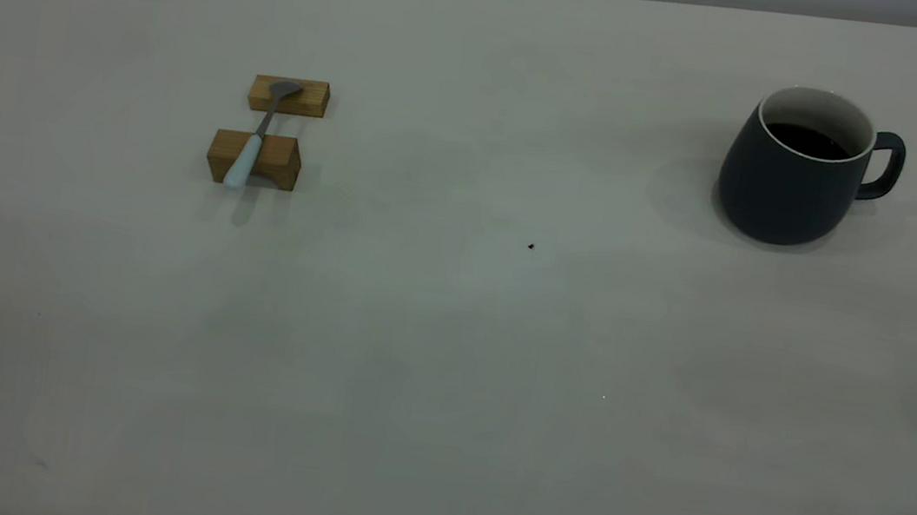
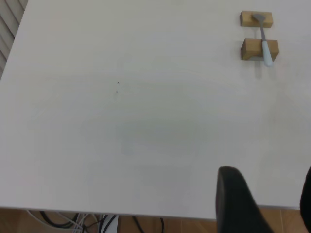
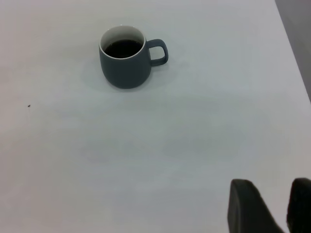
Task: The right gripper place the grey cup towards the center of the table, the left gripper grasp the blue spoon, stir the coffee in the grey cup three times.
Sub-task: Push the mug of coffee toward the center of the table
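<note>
The grey cup (image 1: 786, 188) stands upright at the right side of the table (image 1: 444, 378), its handle pointing right, with dark coffee (image 1: 807, 141) inside. The right wrist view also holds the cup (image 3: 125, 65) and coffee (image 3: 122, 47). The blue spoon (image 1: 248, 153) lies across two wooden blocks at the left, also visible as a spoon (image 2: 265, 48) in the left wrist view. My left gripper (image 2: 268, 174) hovers open over the table's near edge, far from the spoon. My right gripper (image 3: 272, 182) is open and empty, well away from the cup. Neither arm shows in the exterior view.
The two wooden blocks (image 1: 288, 96) (image 1: 273, 160) carry the spoon. A tiny dark speck (image 1: 531, 246) marks the table's middle. Cables (image 2: 87, 223) and a wooden floor lie past the table edge (image 2: 121, 209) in the left wrist view.
</note>
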